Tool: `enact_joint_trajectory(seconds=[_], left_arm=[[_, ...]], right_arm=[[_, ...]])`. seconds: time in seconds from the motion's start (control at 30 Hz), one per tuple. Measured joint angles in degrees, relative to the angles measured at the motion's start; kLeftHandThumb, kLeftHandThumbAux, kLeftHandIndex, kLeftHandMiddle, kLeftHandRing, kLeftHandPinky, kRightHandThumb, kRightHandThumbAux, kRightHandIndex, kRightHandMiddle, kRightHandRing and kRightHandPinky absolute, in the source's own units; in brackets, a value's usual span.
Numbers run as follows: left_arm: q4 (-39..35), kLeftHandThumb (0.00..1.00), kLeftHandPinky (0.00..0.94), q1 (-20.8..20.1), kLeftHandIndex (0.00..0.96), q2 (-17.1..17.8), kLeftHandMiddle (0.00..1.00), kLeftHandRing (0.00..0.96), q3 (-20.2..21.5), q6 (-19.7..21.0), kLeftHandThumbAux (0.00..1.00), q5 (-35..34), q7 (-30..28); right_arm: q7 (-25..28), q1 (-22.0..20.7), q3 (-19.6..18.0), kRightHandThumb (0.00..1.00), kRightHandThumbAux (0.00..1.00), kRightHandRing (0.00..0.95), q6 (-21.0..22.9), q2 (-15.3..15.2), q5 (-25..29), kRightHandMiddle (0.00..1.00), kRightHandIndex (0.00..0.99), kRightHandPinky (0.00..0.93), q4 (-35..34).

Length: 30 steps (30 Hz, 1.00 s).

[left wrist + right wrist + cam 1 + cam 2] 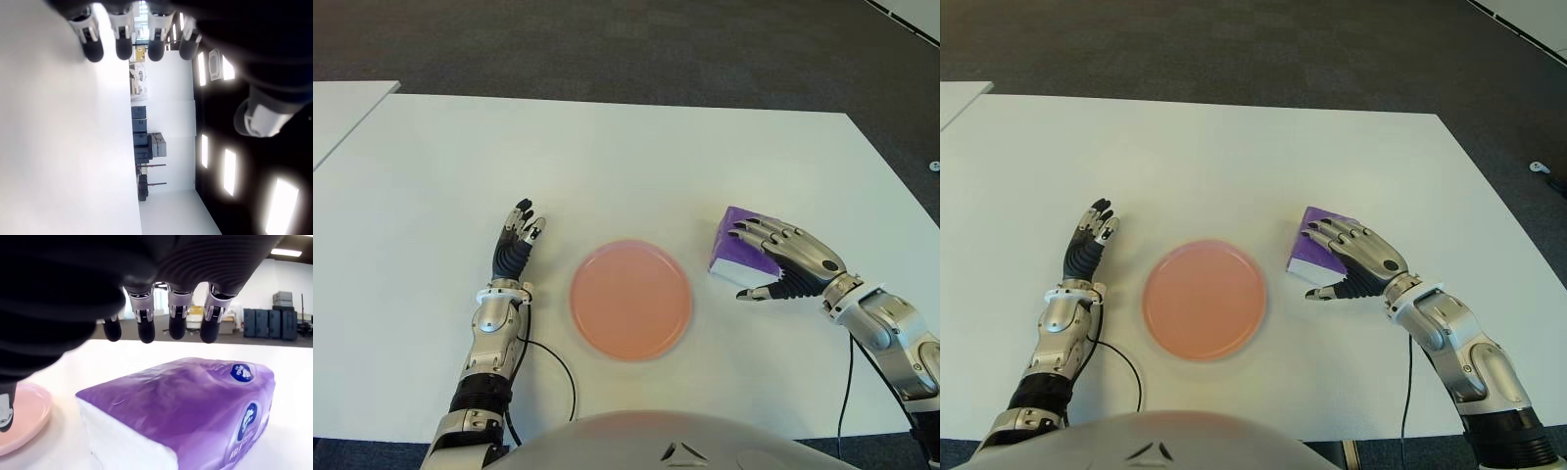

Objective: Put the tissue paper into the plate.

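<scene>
White laminate forms the counter [607,147], which fills most of the eye views, with dark carpet [607,39] seen along the upper edge of the frame. A second white counter [337,113] is glimpsed at the upper left. A pink plate [630,299] is seen at lower centre, with nothing in it. The right hand [773,259] is placed at centre right, its fingers [146,323] spread and arched over a purple tissue pack [736,250]; in the right wrist view the fingertips are held above the pack with a gap visible, so nothing is gripped. The pack lies on the counter just right of the plate, apart from its rim, with its white end turned toward the plate. The left hand [514,250] is seen at centre left, to the left of the plate and clear of it, its fingers extended and nothing held. A black cable [558,377] is seen trailing from the left wrist along the counter toward the lower edge.
</scene>
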Motion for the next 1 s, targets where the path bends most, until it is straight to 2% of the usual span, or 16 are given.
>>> enact_joint_trajectory(seconds=[0.2, 0.6, 0.83, 1.0], left_arm=[[0.04, 0.0, 0.0, -0.09, 0.0, -0.03, 0.0, 0.0, -0.02, -0.03, 0.457, 0.01, 0.0], [0.3, 0.0, 0.0, -0.24, 0.0, 0.01, 0.0, 0.0, 0.01, -0.12, 0.463, 0.03, 0.0], [0.57, 0.0, 0.0, -0.29, 0.0, 0.06, 0.0, 0.0, 0.05, -0.14, 0.47, 0.02, 0.0], [0.49, 0.0, 0.0, -0.24, 0.0, 0.03, 0.0, 0.0, 0.13, -0.13, 0.466, -0.03, 0.0]], right_arm=[[2.15, -0.91, 0.84, 0.063, 0.391, 0.0, 1.71, 0.01, -1.49, 0.0, 0.0, 0.0, 0.32], [1.76, -2.78, 2.91, 0.084, 0.422, 0.0, 2.9, 1.03, -2.45, 0.0, 0.0, 0.0, 4.28], [-3.04, -10.28, 6.51, 0.092, 0.434, 0.0, 1.9, 1.19, -4.22, 0.0, 0.0, 0.0, 16.3], [-6.08, -12.57, 6.75, 0.11, 0.436, 0.0, 1.88, 0.87, -4.6, 0.0, 0.0, 0.0, 19.91]])
